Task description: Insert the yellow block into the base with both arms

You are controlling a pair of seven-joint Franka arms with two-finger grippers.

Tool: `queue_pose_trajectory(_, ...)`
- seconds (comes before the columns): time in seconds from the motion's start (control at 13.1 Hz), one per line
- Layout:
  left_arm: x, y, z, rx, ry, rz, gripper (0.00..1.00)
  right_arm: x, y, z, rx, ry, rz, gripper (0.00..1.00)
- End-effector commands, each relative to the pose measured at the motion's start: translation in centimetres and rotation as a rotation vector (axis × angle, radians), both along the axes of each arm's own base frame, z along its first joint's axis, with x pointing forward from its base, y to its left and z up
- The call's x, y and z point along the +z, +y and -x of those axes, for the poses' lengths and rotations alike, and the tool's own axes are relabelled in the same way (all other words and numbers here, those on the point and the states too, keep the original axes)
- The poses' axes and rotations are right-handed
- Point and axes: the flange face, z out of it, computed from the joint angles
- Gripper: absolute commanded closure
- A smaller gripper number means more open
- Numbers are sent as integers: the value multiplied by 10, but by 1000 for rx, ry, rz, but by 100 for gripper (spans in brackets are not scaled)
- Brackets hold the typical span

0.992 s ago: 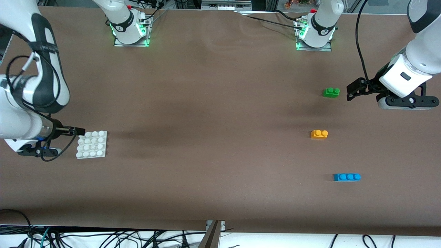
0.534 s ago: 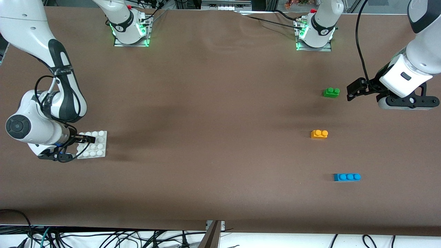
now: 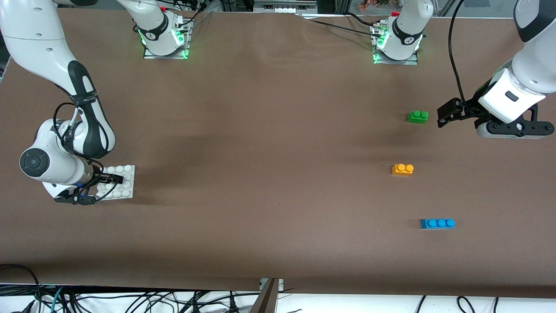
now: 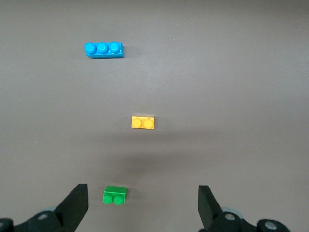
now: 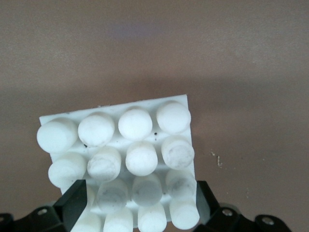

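Right end effector (image 3: 114, 178), fingers spread, straddles the base (image 3: 124, 182) on the worktop (image 3: 260, 174). Left end effector (image 3: 443, 116) hangs spread beside the green brick (image 3: 417, 116); yellow block (image 3: 402, 169) lies apart, nearer the camera.

high front view, two downward wrist views

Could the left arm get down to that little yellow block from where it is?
Probably yes. The left gripper hangs open beside the green brick, and the yellow block lies alone on the bare table, nearer the front camera, with nothing between.
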Motion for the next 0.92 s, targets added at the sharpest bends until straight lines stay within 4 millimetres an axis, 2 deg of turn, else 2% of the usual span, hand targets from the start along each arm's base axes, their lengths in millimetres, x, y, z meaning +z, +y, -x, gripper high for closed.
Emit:
queue_pose_trajectory(0.0, 6, 3, -2, -27, 1, -25, 0, 0, -7, 4, 52, 2, 1, 0)
queue_pose_trajectory(0.84, 6, 4, -2, -29, 1, -23, 0, -10, -7, 8, 78, 9, -5, 0)
